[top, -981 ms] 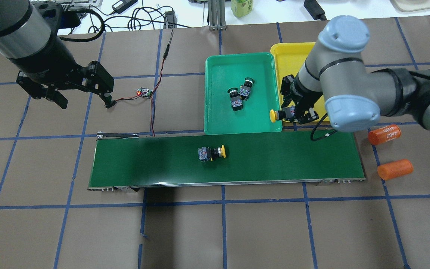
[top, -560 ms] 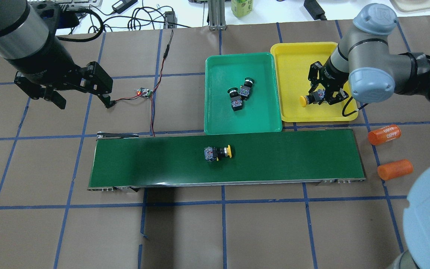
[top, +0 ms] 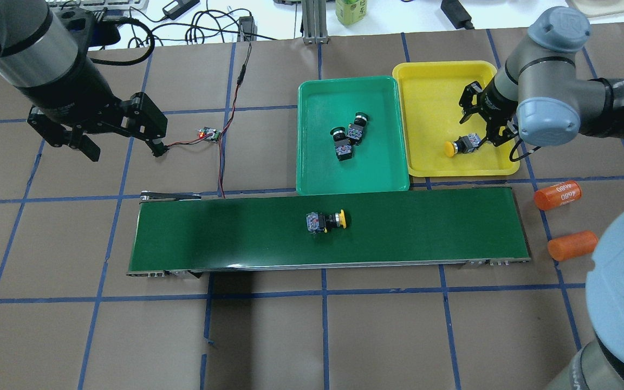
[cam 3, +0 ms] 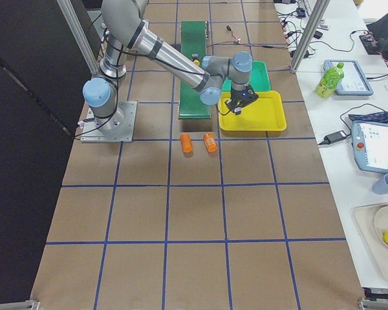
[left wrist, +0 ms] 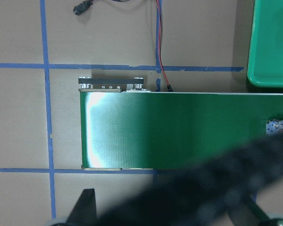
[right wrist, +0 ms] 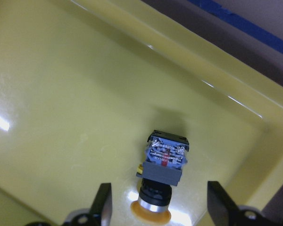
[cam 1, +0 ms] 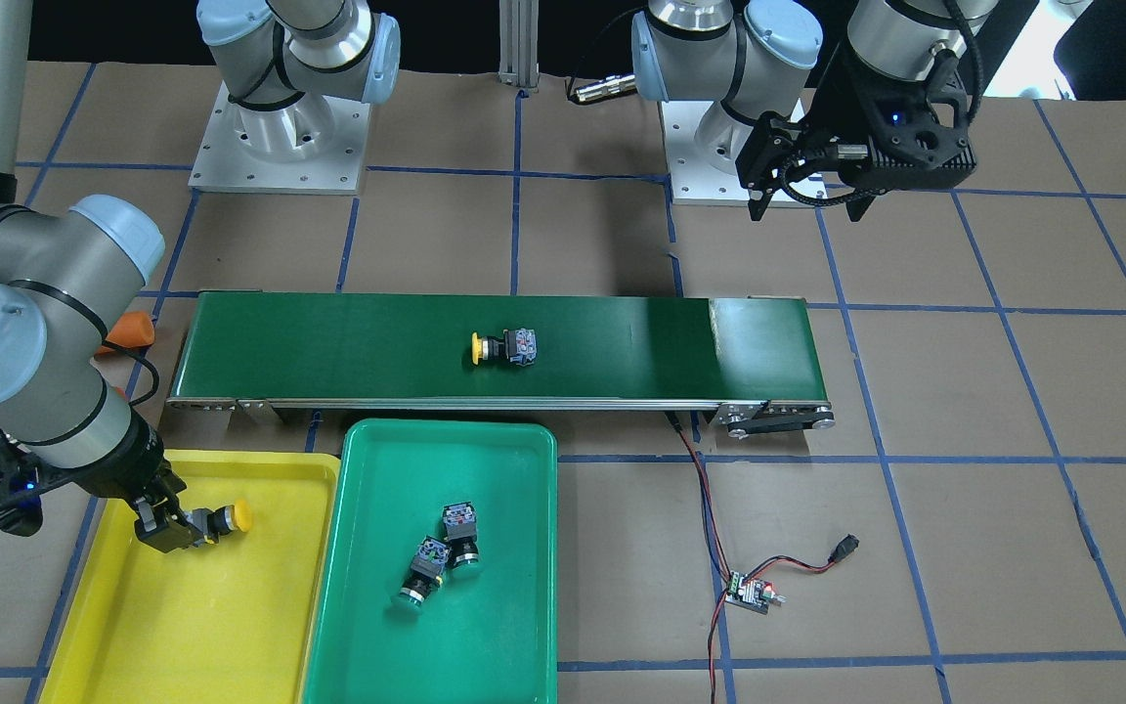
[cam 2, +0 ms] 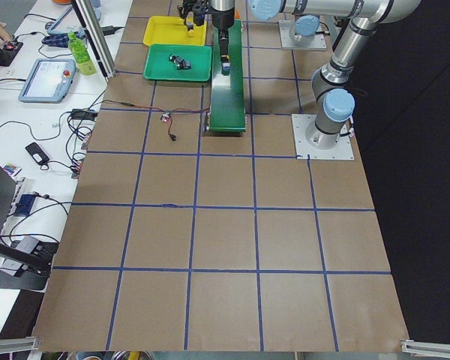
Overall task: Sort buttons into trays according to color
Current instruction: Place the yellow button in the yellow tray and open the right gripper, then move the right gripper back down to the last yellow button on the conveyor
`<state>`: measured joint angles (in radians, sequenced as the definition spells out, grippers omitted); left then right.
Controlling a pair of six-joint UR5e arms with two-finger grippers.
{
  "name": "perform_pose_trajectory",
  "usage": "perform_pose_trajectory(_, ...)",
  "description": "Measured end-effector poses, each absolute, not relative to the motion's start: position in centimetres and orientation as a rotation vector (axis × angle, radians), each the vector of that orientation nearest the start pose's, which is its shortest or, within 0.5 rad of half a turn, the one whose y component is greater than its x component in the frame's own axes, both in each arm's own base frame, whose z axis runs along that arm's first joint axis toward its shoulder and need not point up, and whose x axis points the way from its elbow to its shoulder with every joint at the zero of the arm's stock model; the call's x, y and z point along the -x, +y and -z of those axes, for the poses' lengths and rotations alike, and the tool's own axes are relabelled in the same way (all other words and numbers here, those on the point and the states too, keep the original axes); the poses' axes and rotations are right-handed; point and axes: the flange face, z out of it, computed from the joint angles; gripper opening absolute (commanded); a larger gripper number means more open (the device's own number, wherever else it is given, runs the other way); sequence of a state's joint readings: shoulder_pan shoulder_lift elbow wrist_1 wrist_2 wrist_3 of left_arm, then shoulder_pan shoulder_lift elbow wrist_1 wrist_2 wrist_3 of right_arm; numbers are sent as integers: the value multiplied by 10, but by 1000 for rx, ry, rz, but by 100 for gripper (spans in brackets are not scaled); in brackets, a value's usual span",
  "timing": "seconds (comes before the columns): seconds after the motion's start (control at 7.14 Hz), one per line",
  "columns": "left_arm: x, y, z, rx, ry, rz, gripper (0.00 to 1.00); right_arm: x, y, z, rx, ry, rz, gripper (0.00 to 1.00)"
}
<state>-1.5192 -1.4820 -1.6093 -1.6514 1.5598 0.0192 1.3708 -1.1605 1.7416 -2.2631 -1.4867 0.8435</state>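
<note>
Four buttons on my count.

Front-facing view: the green buttons [cam 1: 459,528], blocky bodies with round caps, lie touching on the smooth green tray [cam 1: 504,508], lower centre. The first yellow button [cam 1: 506,347] lies on its side on the matte conveyor belt [cam 1: 348,347], centre. The second yellow button [cam 1: 216,521] lies in the glossy yellow tray [cam 1: 182,626], lower left, under my right gripper [cam 1: 182,533]. My left gripper [cam 1: 807,200] hangs over the brown paper table [cam 1: 964,391], upper right.

Overhead view: the left gripper's black fingers [top: 87,147] are spread wide with nothing between them. Two smooth orange cylinders [top: 557,195] lie at the right edge. A small circuit board [top: 210,133] with red-and-black wires sits left of the green tray.

Left-side view: both trays are small at the top.

Right-side view: the near arm reaches over the yellow tray.

Left wrist view: I see the belt's end with its metal bracket [left wrist: 111,84]. A blurred black cable [left wrist: 203,188] crosses below.

Right wrist view: the second yellow button's terminal end faces the camera, silver collar and cap toward the bottom edge. The fingers [right wrist: 104,202] are spread either side, clear of it.
</note>
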Motion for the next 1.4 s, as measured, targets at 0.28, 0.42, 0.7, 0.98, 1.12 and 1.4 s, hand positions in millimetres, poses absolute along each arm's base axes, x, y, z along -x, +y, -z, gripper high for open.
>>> perform_pose_trajectory(0.28, 114, -451, -501, 36, 3158, -52, 100, -26, -596, -305, -1508, 2642, 109, 100)
perform_pose_trajectory(0.42, 116, -450, -500, 41, 3169, -54, 100, -38, -572, -341, -1505, 2650, 83, 100)
perform_pose_trajectory(0.7, 119, -447, -494, 49, 3187, -79, 100, -77, -514, -395, -1458, 2715, -44, 100)
perform_pose_trajectory(0.98, 119, -444, -489, 49, 3189, -92, 100, -103, -462, -431, -1411, 2748, -90, 100)
perform_pose_trajectory(1.12, 119, -447, -476, 51, 3192, -126, 100, -108, -441, -434, -1416, 2748, -96, 100)
perform_pose_trajectory(1.4, 117, -452, -466, 64, 3181, -145, 100, -111, -420, -427, -1465, 2722, -111, 100)
